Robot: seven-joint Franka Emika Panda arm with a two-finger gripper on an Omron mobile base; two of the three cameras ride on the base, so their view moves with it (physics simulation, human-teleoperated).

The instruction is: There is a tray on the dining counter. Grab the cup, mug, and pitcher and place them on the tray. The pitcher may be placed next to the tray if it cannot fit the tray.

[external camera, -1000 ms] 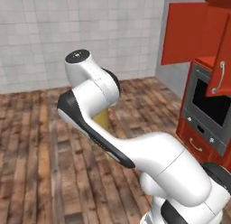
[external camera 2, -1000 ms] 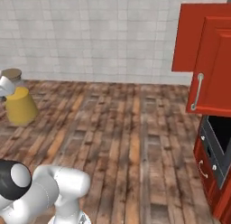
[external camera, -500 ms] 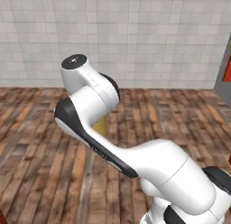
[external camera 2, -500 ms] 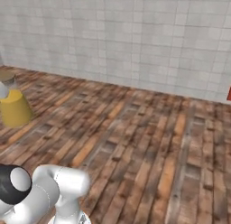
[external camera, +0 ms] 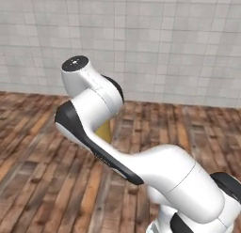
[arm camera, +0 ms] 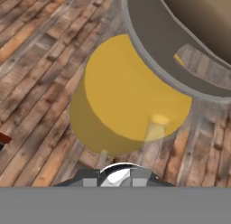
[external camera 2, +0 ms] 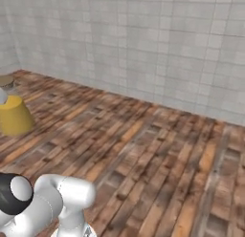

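Note:
The mustard-yellow pitcher (arm camera: 126,96) hangs above the wooden floor, close under the hand, with its grey rim and tan inside at the upper right of the hand view. It also appears at the left edge of the right base view (external camera 2: 14,117) and as a yellow sliver behind the arm (external camera: 104,131). My gripper (external camera 2: 3,97) is shut on the pitcher near its top. Its fingertips show at the bottom of the hand view. The tray, cup, mug and dining counter are out of view.
A brown wooden plank floor (external camera 2: 143,150) stretches ahead to a white tiled wall (external camera: 155,44). The arm's white elbow (external camera: 89,100) rises in the middle of the left base view.
The whole scene has swung as the base turned: the red cabinets and oven slid out on the right, leaving floor and tiled wall. The pitcher kept its place by the hand.

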